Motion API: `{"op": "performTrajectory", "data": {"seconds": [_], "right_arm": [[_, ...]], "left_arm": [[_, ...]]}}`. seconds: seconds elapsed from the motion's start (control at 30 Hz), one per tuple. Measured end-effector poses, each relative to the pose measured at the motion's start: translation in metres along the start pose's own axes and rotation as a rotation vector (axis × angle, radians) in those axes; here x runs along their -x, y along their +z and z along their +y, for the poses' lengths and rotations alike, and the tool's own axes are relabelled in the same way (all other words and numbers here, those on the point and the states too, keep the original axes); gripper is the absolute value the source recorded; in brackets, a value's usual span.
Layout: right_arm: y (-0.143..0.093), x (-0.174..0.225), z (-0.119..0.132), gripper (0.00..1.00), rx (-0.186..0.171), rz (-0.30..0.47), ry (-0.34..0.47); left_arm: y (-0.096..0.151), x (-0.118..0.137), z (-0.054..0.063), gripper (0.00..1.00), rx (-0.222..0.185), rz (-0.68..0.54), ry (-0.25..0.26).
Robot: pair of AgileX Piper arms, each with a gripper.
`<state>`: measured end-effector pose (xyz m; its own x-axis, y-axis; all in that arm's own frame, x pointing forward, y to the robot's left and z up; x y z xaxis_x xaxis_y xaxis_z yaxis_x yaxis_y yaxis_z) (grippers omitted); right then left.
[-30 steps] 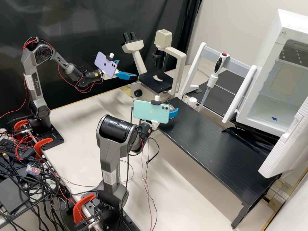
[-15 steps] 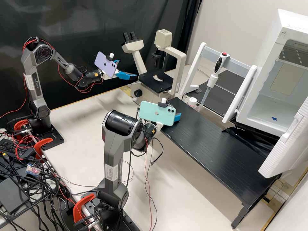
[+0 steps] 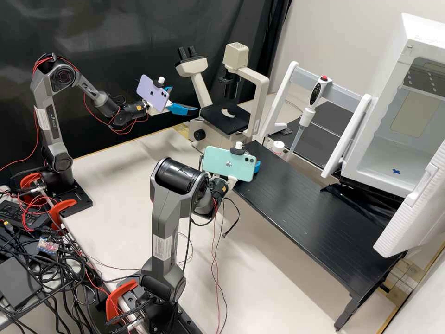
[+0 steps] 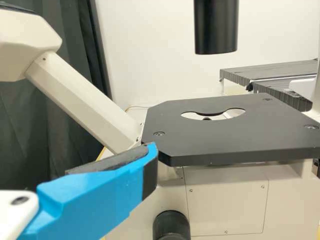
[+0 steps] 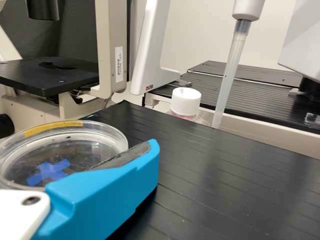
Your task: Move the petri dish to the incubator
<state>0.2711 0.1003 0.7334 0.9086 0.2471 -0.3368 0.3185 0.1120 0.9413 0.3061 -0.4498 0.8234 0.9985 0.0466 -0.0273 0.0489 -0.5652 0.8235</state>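
Petri dish (image 5: 75, 152), marked with a blue cross, sits pinched between the fingers of the right gripper (image 3: 257, 167), its rim against the pad. In the high view, the open incubator (image 3: 387, 160) lies at three o'clock from that gripper, the microscope (image 3: 226, 118) at eleven, the pipette (image 3: 311, 109) and capped bottle (image 3: 278, 146) between one and two. Left gripper (image 3: 185, 99), fingers spread, hangs at ten o'clock from the microscope's stage.

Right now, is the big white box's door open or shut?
Open. In the high view the door is swung outward, and you can see inside the white box, down to a blue mark.
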Motion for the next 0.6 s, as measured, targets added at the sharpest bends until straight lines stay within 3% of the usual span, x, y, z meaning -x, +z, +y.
{"op": "performTrajectory", "data": {"seconds": [0.6], "right_arm": [[-0.0012,-0.0003,-0.0013,0.0,0.014,0.011,-0.017]], "left_arm": [[0.0,0.0,0.0,1.0,0.0,0.0,0.0]]}}
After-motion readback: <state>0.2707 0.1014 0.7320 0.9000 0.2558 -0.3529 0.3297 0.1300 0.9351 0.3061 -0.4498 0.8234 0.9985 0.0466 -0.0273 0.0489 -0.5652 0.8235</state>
